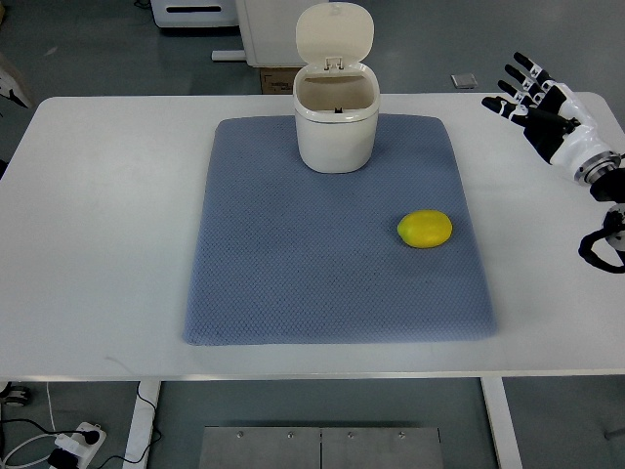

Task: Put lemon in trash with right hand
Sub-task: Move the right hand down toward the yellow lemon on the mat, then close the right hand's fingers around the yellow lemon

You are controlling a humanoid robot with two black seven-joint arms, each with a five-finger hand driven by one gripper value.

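A yellow lemon (425,229) lies on the right part of a blue-grey mat (293,254). At the mat's far edge stands a small cream trash bin (336,129) with its lid flipped up and its mouth open. My right hand (532,96) hovers over the table's far right corner, fingers spread and holding nothing, well to the right of and beyond the lemon. Its arm enters from the right edge. The left arm is out of the picture.
The white table (98,215) carries the mat. A small light grey object (464,80) lies by the table's far edge. Beyond the table stand white furniture and a cardboard box (278,78). A power strip (73,442) lies on the floor below.
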